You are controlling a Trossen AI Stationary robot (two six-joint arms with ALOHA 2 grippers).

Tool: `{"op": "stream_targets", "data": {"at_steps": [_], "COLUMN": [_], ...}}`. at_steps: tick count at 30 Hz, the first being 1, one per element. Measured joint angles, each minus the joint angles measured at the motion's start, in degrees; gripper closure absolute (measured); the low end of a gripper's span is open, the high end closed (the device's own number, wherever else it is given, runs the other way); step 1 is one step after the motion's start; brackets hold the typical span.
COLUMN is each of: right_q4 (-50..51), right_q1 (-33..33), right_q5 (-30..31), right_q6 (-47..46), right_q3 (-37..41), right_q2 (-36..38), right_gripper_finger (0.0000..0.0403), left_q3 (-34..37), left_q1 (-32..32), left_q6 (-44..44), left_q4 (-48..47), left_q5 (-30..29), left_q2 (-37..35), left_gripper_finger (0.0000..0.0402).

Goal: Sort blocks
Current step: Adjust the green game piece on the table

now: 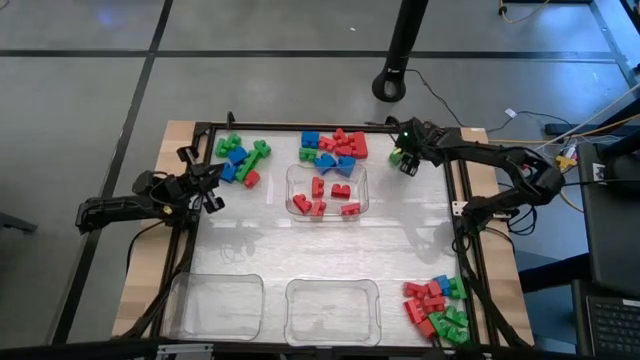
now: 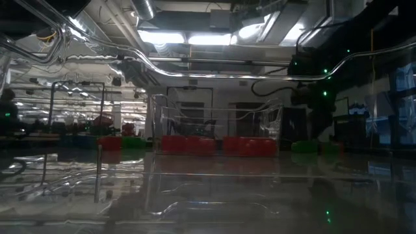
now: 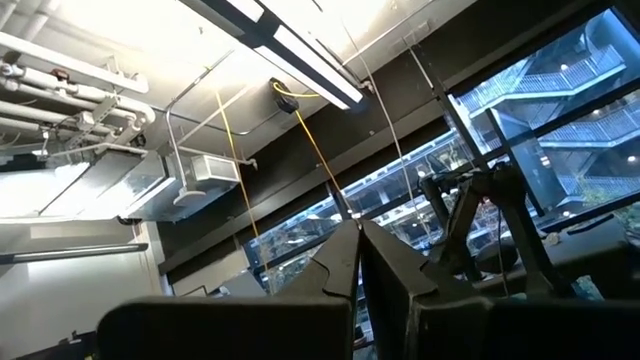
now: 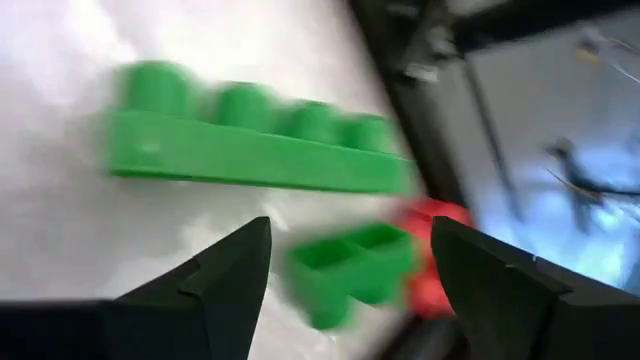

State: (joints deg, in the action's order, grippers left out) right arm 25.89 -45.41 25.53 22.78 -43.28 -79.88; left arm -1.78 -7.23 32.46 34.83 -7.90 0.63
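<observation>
Blocks [image 1: 335,150], small studded bricks in red, green and blue, lie in three loose heaps on the pale surface [image 1: 250,240]: one at the far left, one at the far middle, one at the near right corner [image 1: 436,308]. Only red ones sit in the clear tray [image 1: 327,191] near the far middle heap. Two more trays [image 1: 216,305] stand along the near edge. A dark frame rims the surface, and its broad middle lies open between the heaps. The right claw [image 1: 404,163] hangs at the far right corner, fingers apart, over a long green block [image 4: 250,150] and a short green one [image 4: 352,265]. The left claw [image 1: 213,197] rests at the left side, fingers together, just beside the far left heap.
</observation>
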Motion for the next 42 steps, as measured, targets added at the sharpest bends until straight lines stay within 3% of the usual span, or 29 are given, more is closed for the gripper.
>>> {"op": "stream_targets", "data": {"at_steps": [3, 14, 30, 42], "right_q4": [0.95, 0.67, 6.41, 3.82], "right_q1": [-0.32, -5.33, -3.70, -3.57], "right_q5": [6.23, 9.52, 14.37, 5.03], "right_q6": [-2.16, -11.92, -3.78, -3.08], "right_q3": [-1.23, -1.41, -1.41, -1.63], "right_q2": [0.07, -2.72, -8.86, -8.52], "right_gripper_finger": [0.0128, 0.0128, 0.0128, 0.0129], "left_q3": [0.00, 0.00, 0.00, 0.00], "left_q1": [-0.01, -0.01, -0.01, 0.01], "left_q6": [-0.78, -0.59, -0.54, -0.54], "left_q4": [0.02, -0.04, -0.43, -0.35], "left_q5": [-0.02, -0.02, 0.00, -0.02], "left_q2": [0.01, 0.01, 0.02, 0.02], "left_gripper_finger": [0.0396, 0.0396, 0.0396, 0.0396]}}
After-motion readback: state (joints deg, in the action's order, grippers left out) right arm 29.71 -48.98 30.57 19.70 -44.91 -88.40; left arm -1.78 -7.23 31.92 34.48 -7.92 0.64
